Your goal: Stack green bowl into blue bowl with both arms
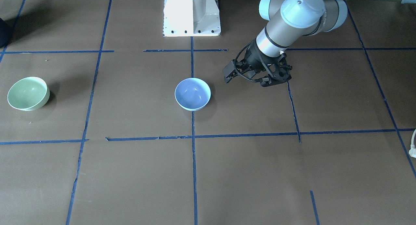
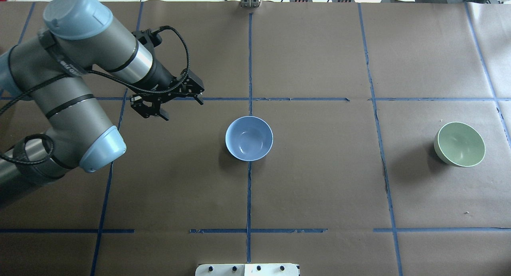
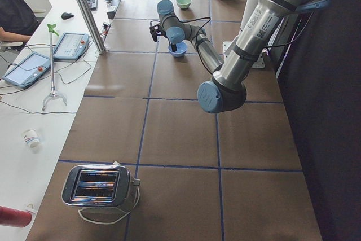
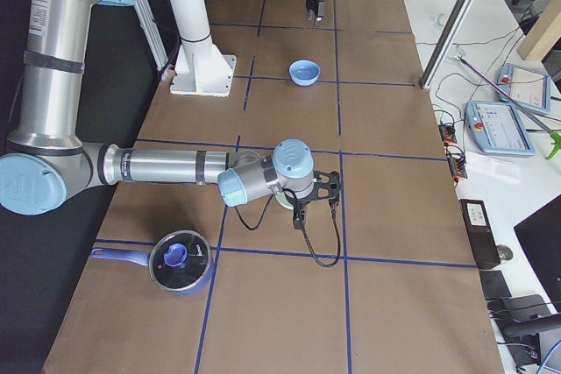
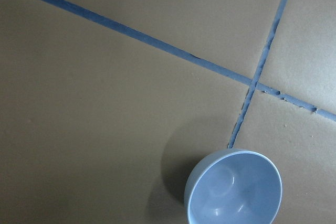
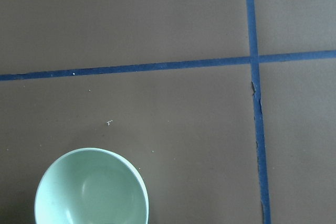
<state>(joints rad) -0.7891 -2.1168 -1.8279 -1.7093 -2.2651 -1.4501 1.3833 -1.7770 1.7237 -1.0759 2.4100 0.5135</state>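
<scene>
The blue bowl (image 2: 249, 138) stands upright and empty at the table's middle; it also shows in the front view (image 1: 192, 94) and the left wrist view (image 5: 233, 188). The green bowl (image 2: 459, 144) stands upright and empty far to the right, and shows in the front view (image 1: 28, 93) and the right wrist view (image 6: 92, 188). My left gripper (image 2: 179, 107) is open and empty, tilted, hovering left of and behind the blue bowl. My right gripper (image 4: 301, 219) shows only in the exterior right view. It is open.
A lidded blue pot (image 4: 179, 262) sits near the table's right end. A toaster (image 3: 100, 187) stands at the left end. The white pedestal base (image 1: 191, 13) is at the robot's side. Blue tape lines cross the brown table (image 2: 319, 180).
</scene>
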